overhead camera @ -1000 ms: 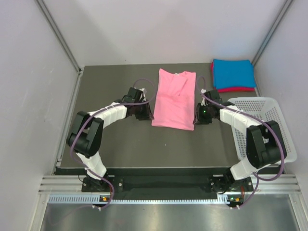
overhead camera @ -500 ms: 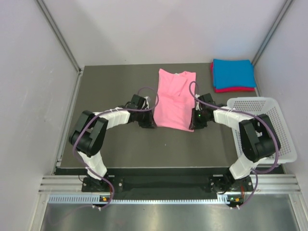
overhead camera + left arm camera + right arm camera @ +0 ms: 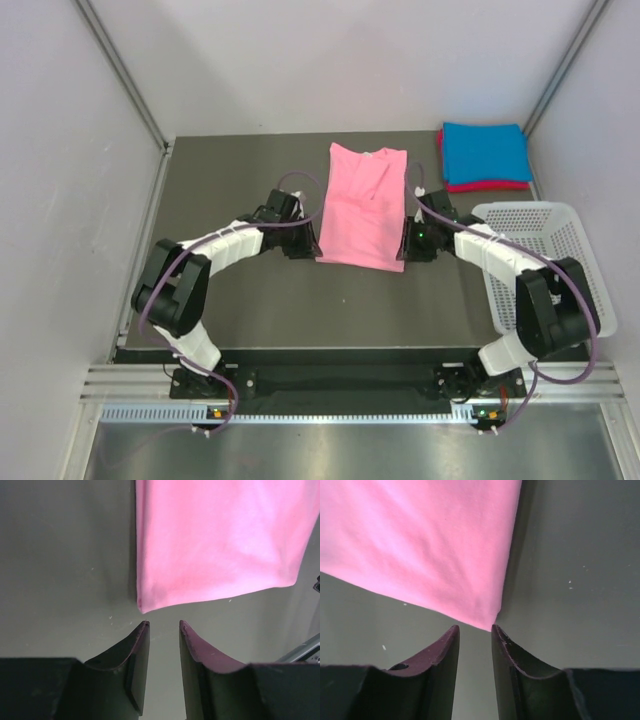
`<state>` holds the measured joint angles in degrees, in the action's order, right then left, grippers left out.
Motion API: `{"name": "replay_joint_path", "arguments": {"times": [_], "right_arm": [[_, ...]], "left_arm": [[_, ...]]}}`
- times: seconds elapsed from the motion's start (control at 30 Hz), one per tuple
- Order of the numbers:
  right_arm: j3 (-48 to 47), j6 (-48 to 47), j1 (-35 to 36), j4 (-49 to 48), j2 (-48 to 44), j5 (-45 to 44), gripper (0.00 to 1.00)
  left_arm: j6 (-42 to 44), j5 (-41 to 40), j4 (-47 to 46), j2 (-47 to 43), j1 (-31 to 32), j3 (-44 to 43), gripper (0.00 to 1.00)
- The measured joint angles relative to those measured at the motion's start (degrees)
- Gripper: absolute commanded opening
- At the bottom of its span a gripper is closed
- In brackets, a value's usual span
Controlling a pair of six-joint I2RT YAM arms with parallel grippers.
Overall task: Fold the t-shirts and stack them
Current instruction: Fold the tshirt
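**Condition found.** The light pink t-shirt lay flat at mid-table. It was already narrowed to a long strip, with the collar at the far end and the hem nearest the arms. The bright blue t-shirt sat folded on top of the magenta-red t-shirt at the far right corner. That stack was well apart from the strip and just beyond the white mesh basket.

**Tools.** The left tool was low at the near left hem corner, and the right tool was at the near right hem corner. On each, the jaws stood a narrow gap apart with nothing between them. Each wrist view showed the cloth corner just beyond the fingertips, close to them but not gripped.

**Step in hand (judgement).** This appeared to be the approach for pinching both hem corners, in order to carry the hem up towards the collar.

**Recommendations.**
- Advance each tool only far enough for the corner to sit fully between the pads. The strip appeared to be several layers thick, and a shallow bite would likely take the top ply alone and peel the fold open.
- Keep the lower finger sliding on the table so that it passes beneath all layers.
- Close both tools together and lift evenly. Unequal height or timing would skew the strip.
- Carry the hem straight along the strip's length and lay it square on the collar end, so that the rectangle matches the stack.
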<state>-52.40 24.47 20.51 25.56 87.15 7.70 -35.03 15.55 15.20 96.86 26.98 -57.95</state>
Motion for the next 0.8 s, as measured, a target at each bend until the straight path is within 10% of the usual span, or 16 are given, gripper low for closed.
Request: {"name": "replay_joint_path", "arguments": {"times": [0.57,0.67,0.8], "right_arm": [[6.0,8.2,-0.1,-5.5,1.0,0.6,0.38],[6.3,8.2,-0.2,-7.3,2.0,1.4,0.27],[7.2,7.8,-0.2,-8.8,2.4,2.1,0.00]], "left_arm": [[-0.6,3.3,-3.6,7.1,-0.8,-1.2,0.25],[-0.2,3.6,-4.1,7.6,-0.8,-1.2,0.00],[0.2,3.5,-4.5,7.3,-0.8,-0.6,0.00]]}}
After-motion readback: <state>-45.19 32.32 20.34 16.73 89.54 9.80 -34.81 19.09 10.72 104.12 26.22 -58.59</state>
